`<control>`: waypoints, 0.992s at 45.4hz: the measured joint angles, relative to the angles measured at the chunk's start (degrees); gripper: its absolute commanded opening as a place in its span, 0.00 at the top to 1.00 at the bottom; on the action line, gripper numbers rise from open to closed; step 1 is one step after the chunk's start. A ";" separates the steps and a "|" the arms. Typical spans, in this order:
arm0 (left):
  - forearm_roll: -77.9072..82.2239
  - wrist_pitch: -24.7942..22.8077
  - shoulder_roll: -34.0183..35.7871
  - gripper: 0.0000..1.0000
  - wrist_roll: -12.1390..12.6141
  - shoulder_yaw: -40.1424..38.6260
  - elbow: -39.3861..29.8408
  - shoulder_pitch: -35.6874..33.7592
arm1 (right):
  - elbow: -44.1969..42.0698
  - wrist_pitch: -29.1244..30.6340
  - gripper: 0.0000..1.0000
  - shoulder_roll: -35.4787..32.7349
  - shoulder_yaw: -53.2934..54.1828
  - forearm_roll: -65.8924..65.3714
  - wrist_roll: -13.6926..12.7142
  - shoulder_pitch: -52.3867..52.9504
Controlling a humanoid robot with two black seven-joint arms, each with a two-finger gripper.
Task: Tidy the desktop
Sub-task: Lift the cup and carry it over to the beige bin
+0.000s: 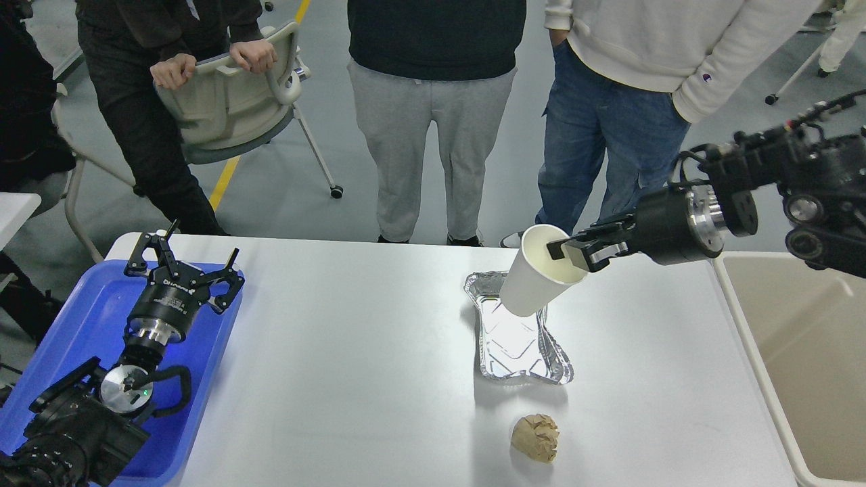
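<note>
The right pincer (575, 255) pinched the rim of a light, crushable paper cup (538, 274) above the bench (352, 352) — the left pincer (183, 267) hung spread.

A blue plastic tray (203, 379) overhangs the surface's left edge. A beige rectangular bin (798, 365) stands beside the right edge. Beyond the far edge, three people stand, one gripping a grey chair (223, 101).

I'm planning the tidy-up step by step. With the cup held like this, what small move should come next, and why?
Probably swing the right gripper right toward the bin. It pinches the cup by its rim, tilted above the foil tray, and the bin lies beside that arm.
</note>
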 measured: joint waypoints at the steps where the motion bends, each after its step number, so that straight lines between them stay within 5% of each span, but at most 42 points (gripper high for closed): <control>1: 0.00 0.00 0.00 0.00 0.00 0.00 0.00 0.00 | -0.38 -0.13 1.00 -0.42 0.02 0.03 0.00 -0.32; 25: 0.08 0.00 -0.07 0.00 0.00 0.00 0.00 0.00 | -21.05 -12.13 1.00 -15.15 2.65 19.05 0.16 -21.34; 45: 0.00 0.00 -0.02 0.00 0.00 0.00 0.02 0.01 | -46.19 -19.81 1.00 -10.34 3.12 56.86 -0.30 -45.60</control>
